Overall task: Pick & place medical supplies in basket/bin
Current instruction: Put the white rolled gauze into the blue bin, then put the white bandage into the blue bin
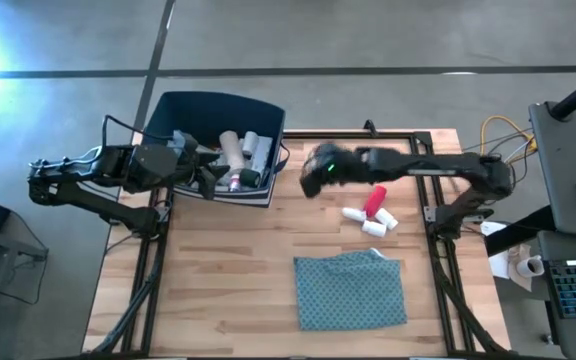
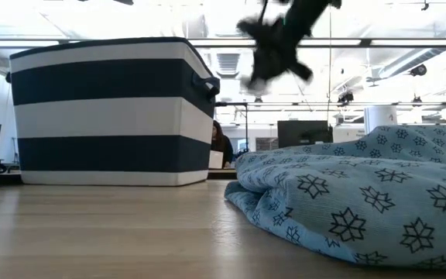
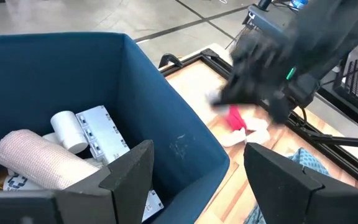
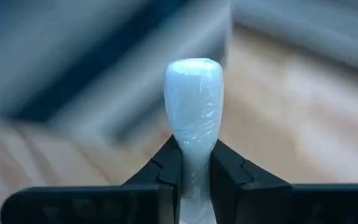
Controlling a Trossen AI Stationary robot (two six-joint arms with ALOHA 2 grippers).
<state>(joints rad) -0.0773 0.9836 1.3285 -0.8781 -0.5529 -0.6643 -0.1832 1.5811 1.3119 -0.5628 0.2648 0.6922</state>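
The dark blue bin (image 1: 183, 110) stands at the table's far left; in it lie a beige bandage roll (image 3: 36, 162), a white bottle (image 3: 70, 130) and a white box (image 3: 104, 134). My left gripper (image 1: 211, 172) hangs open over the bin, touching nothing. My right gripper (image 1: 313, 170) is in the air just right of the bin, shut on a white wrapped item (image 4: 192, 93). A red tube (image 1: 375, 200) and small white bottles (image 1: 373, 222) lie on the table to its right. My right gripper pinches the white wrapped item between its two fingers at its narrow end (image 4: 195, 168). The item's wider, rounded end (image 4: 192, 78) sticks out past the fingertips. The fingers slant downward from the table's right side. The item is lifted clear of the table.
A teal patterned cloth (image 1: 351, 290) lies bunched on the near middle of the table and fills the right of the low view. The bin's striped wall (image 2: 107, 116) rises high at the left. Bare wood lies between bin and cloth.
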